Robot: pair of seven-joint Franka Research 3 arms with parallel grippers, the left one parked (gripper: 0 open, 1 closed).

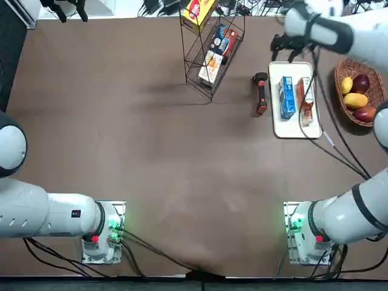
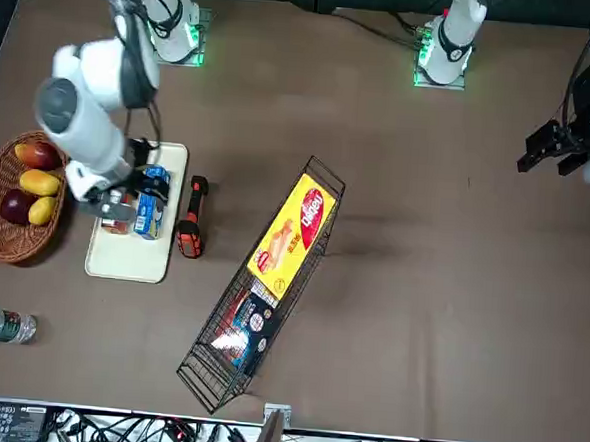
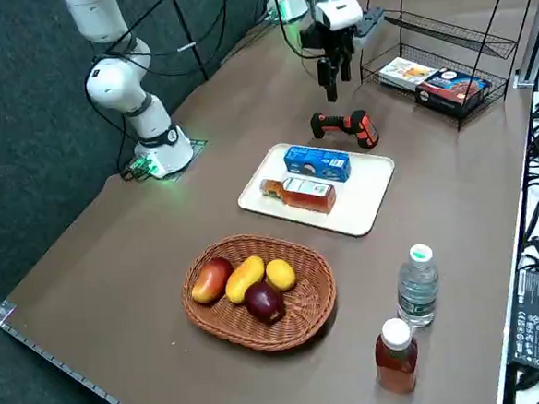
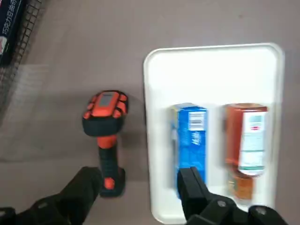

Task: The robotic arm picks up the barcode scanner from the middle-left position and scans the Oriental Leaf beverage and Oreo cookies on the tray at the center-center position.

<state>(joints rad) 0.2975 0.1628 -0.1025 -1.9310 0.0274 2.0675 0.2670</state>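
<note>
The right arm (image 1: 357,212) reaches out from its base, bends over the table and points its black gripper (image 4: 140,176) down. The gripper hangs above the table, and its two fingers are spread wide with nothing between them. The barcode scanner (image 4: 108,140) lies on the table just beside the white tray (image 4: 213,75), not touching it.

In the front view, the arm hides part of the tea bottle (image 3: 301,194). The wrist view shows its white label and the barcode on the blue Oreo pack (image 4: 191,138). The right side view shows a clear bottle (image 3: 418,287) and a brown bottle (image 3: 396,358) standing near each other; the top view shows neither.

The tray holds the Oreo pack and the tea bottle, both lying down. The round woven basket (image 3: 218,328) holds four fruits (image 3: 245,279). The black wire rack (image 2: 205,374) holds snack boxes (image 2: 292,236).
</note>
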